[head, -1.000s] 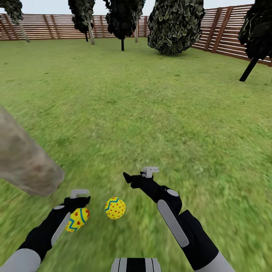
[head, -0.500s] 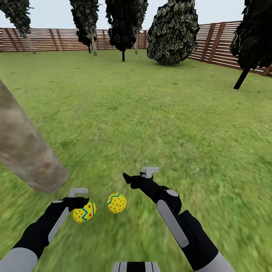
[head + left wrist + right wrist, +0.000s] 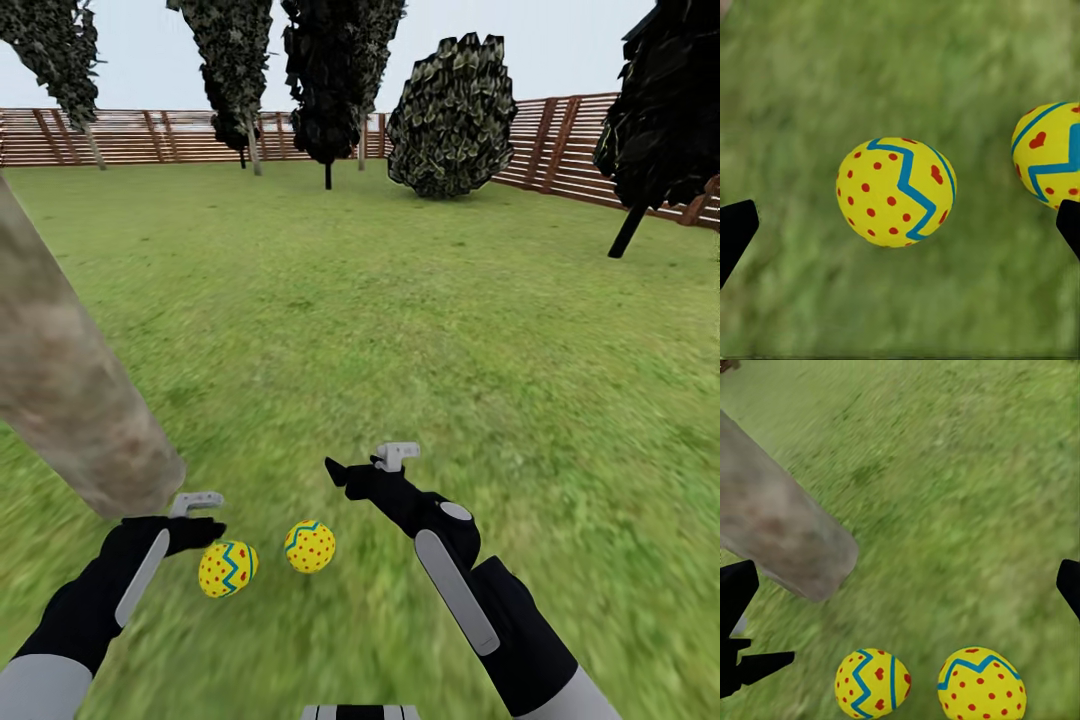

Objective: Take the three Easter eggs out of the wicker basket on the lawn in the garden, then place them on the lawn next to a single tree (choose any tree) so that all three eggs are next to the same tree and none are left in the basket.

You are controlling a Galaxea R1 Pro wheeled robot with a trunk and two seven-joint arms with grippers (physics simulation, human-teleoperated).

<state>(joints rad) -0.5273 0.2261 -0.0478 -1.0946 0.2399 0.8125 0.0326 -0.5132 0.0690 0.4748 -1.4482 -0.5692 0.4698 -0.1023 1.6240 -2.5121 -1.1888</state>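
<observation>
We see two eggs lying on the lawn (image 3: 400,320) just beside the foot of the tree (image 3: 80,400): one egg (image 3: 228,569) nearer the trunk, the other egg (image 3: 310,546) just beside it, the two near each other but apart. Our left gripper (image 3: 205,520) hovers above the nearer egg with its fingers spread wide and nothing between them; in the left wrist view that egg (image 3: 896,191) sits free on the grass. Our right gripper (image 3: 365,468) hangs over the grass, also open and empty. So we judge two of three eggs delivered. The third egg and the basket are not before us, so fetching that last egg to this same tree remains.
</observation>
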